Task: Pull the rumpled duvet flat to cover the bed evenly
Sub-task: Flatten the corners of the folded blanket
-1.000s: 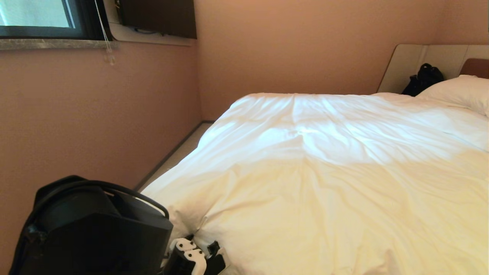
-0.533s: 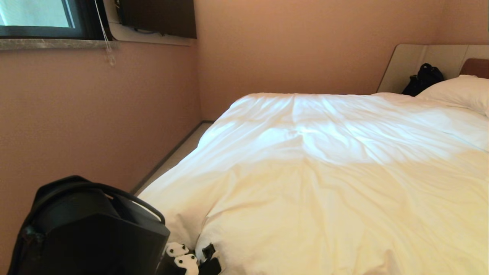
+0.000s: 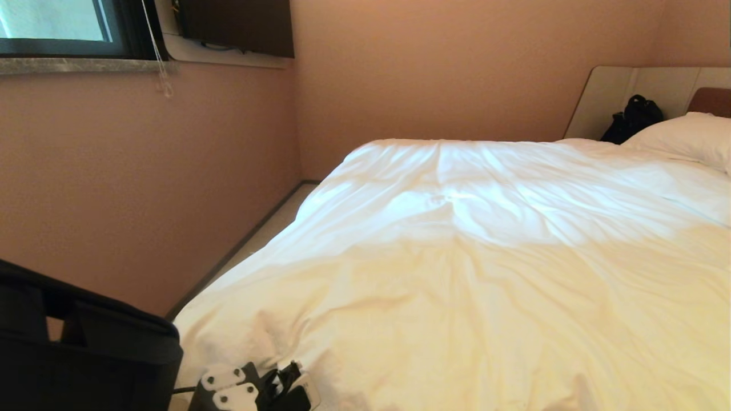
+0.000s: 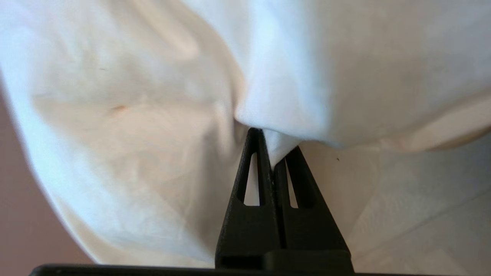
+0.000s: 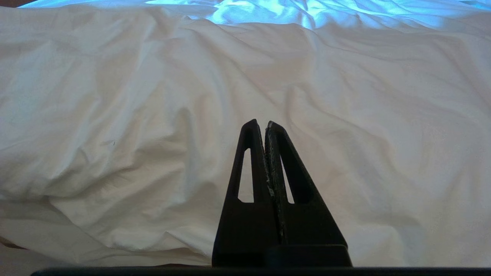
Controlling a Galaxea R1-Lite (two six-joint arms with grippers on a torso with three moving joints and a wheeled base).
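The white duvet (image 3: 485, 257) lies creased across the bed, of which only the brown headboard (image 3: 711, 101) shows at the far right. At the bottom edge of the head view my left gripper (image 3: 292, 371) sits at the duvet's near-left corner. In the left wrist view the left gripper (image 4: 275, 151) is shut, with a small fold of the duvet (image 4: 280, 115) pinched between its black fingertips. The right gripper (image 5: 265, 124) is shut and empty, held just above the duvet (image 5: 153, 115) without touching it. It is outside the head view.
A pink wall runs close along the bed's left side, leaving a narrow strip of floor (image 3: 265, 222). My black left arm (image 3: 85, 354) fills the bottom-left corner. A white pillow (image 3: 685, 137) and a black bag (image 3: 634, 117) lie by the headboard.
The left gripper has shut on the duvet's corner and moved left and up. The corner has been drawn out leftward with it. The left arm has shifted left in the head view.
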